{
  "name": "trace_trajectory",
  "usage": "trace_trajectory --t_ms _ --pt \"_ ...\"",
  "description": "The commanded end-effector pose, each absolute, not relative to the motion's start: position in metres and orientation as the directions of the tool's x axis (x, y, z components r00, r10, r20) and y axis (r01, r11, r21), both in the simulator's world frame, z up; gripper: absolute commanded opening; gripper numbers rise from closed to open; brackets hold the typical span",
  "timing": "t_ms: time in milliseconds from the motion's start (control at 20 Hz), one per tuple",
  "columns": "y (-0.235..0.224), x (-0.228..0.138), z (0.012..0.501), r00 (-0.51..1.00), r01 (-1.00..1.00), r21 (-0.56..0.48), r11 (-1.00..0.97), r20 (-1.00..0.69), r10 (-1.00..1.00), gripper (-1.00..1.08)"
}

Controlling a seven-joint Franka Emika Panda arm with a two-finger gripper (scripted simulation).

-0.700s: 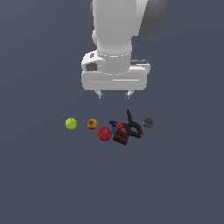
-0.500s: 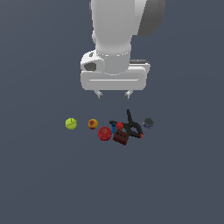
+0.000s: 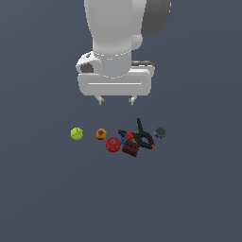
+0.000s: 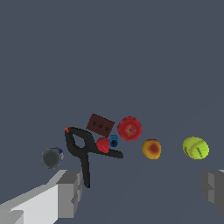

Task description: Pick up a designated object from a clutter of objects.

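The peach-like fruit (image 3: 101, 134), orange-yellow with red blotches, lies on the grey floor between the yellow-green ball (image 3: 77, 133) and the all-red fruit (image 3: 113, 144). It also shows in the wrist view (image 4: 152, 149). Beside the red fruit lie a dark red-brown block (image 3: 130, 149), a black clamp (image 3: 142, 135) with red tips, a small blue piece (image 3: 123, 138) and a dark round item (image 3: 160, 133). My gripper (image 3: 116, 100) hangs open and empty well above the clutter, over the spot between the peach and the clamp. Its fingers (image 4: 70, 192) frame the wrist view.
In the wrist view the ball (image 4: 195, 148), red fruit (image 4: 129, 128), block (image 4: 100, 125), clamp (image 4: 83, 151) and dark round item (image 4: 51, 158) lie in a loose row. Plain grey floor surrounds the group on all sides.
The gripper and arm have shifted slightly. The peach has rolled slightly towards the red fruit; the other objects have not moved.
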State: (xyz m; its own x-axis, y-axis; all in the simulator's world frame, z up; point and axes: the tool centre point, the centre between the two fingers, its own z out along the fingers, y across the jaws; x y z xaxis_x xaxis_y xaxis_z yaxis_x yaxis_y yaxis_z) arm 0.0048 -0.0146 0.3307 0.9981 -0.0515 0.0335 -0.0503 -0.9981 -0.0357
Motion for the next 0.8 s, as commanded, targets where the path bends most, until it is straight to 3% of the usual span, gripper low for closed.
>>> trace_trajectory --t_ms 0,350,750 --pt "-0.016 0.005 0.326 0.998 -0.050 -0.036 -0.998 0.033 -0.051 1.00" --pt "-0.029 0.005 0.295 0.998 -0.048 -0.035 -0.998 0.029 -0.049 1.00" --pt "-0.057 -0.002 0.226 0.999 -0.044 -0.029 -0.999 0.022 -0.045 1.00"
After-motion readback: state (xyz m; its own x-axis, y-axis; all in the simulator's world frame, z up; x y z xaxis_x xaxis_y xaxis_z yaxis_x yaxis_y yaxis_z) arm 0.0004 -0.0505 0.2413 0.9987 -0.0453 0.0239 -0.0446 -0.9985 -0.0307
